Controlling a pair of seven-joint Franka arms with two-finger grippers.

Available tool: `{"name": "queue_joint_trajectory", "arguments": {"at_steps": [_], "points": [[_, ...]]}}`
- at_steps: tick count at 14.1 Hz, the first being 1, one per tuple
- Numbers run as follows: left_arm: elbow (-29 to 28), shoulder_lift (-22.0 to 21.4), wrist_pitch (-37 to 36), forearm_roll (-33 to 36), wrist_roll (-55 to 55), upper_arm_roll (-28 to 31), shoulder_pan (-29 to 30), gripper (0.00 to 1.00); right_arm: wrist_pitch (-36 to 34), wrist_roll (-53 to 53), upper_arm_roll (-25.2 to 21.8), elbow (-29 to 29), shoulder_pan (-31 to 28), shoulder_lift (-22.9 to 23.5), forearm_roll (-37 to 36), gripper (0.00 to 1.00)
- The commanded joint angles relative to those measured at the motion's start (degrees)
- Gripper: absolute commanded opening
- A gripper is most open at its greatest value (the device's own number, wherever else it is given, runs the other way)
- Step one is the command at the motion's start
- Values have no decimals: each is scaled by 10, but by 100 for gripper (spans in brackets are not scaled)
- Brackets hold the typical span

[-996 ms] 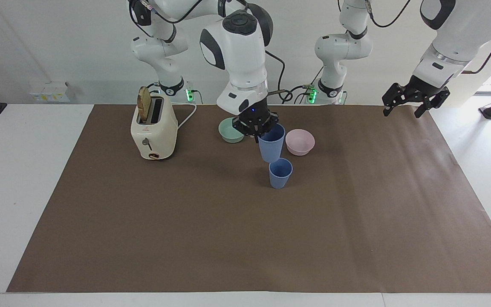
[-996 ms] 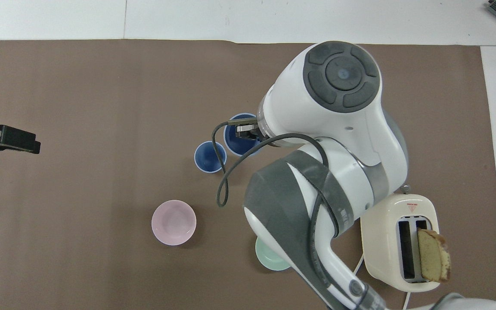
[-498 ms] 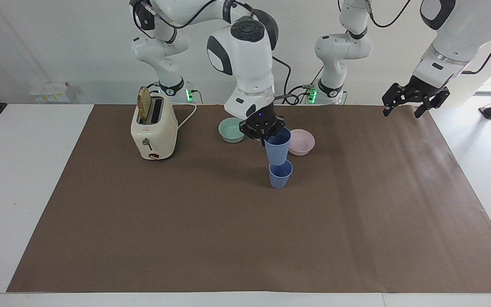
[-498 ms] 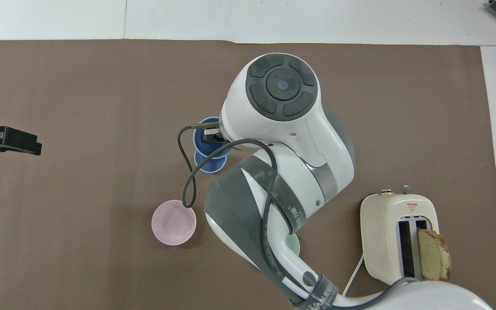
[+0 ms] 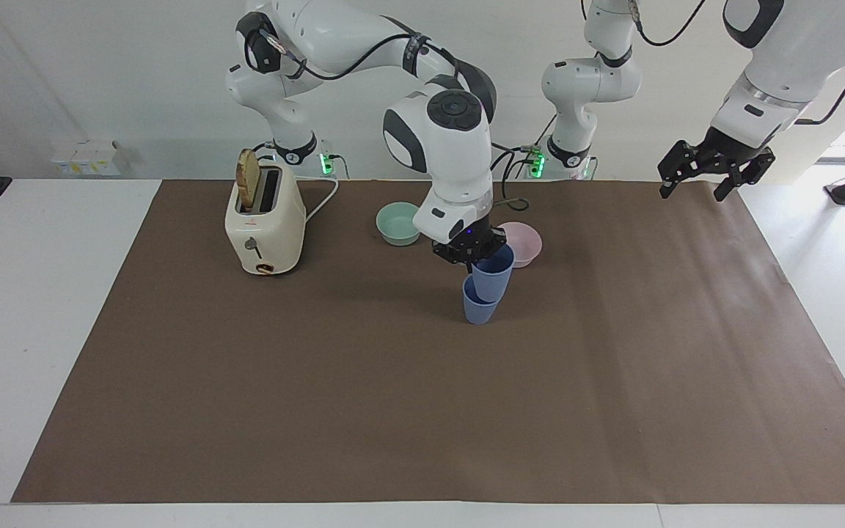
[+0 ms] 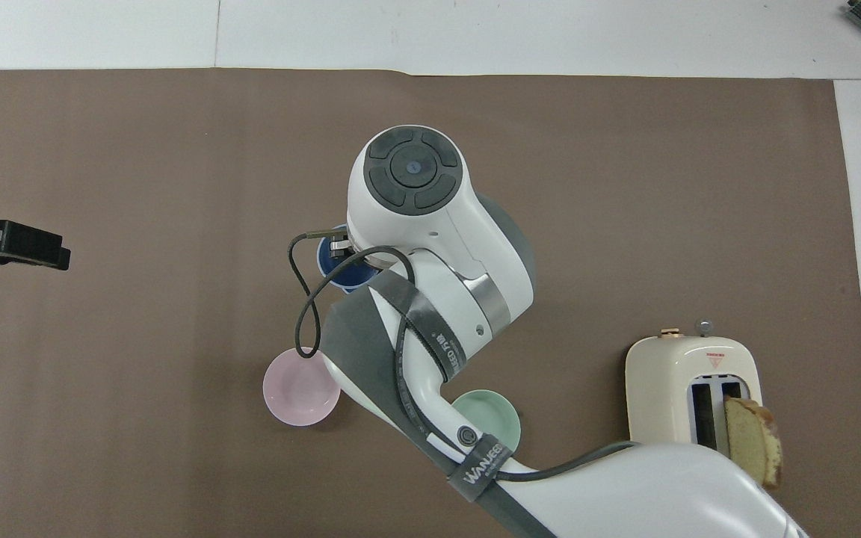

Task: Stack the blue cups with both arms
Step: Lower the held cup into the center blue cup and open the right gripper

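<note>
One blue cup [image 5: 478, 309] stands upright on the brown mat [image 5: 422, 411] near the table's middle. A second blue cup [image 5: 494, 275] hangs slightly tilted, its base dipping into the standing cup's mouth. My right gripper [image 5: 475, 253] is shut on the rim of this upper cup. In the overhead view the right arm hides most of both cups; only a sliver of blue cup [image 6: 329, 263] shows. My left gripper [image 5: 692, 192] waits open and empty in the air over the mat's edge at the left arm's end, and its dark gripper [image 6: 57, 254] shows at the overhead view's edge.
A pale pink bowl [image 5: 527, 242] and a mint-green bowl [image 5: 398, 223] sit nearer to the robots than the cups. A cream toaster [image 5: 265, 224] with a bread slice stands toward the right arm's end. Two slimmer white arms stand at the table's robot end.
My right gripper has carried the blue cup sideways over the standing cup and lowered it, so its base now sits in that cup's mouth. The left gripper has stayed put.
</note>
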Motion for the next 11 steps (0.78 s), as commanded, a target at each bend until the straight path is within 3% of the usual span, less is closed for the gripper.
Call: {"name": "queue_joint_trajectory", "arguments": {"at_steps": [1, 6, 11], "points": [[-20, -18, 3, 8, 10, -5, 9, 100, -12, 17, 2, -6, -3, -7, -8, 0], [-20, -18, 3, 8, 10, -5, 9, 100, -37, 17, 3, -5, -5, -20, -11, 0], [-20, -18, 4, 8, 9, -5, 9, 100, -8, 15, 5, -15, -16, -19, -10, 0]]}}
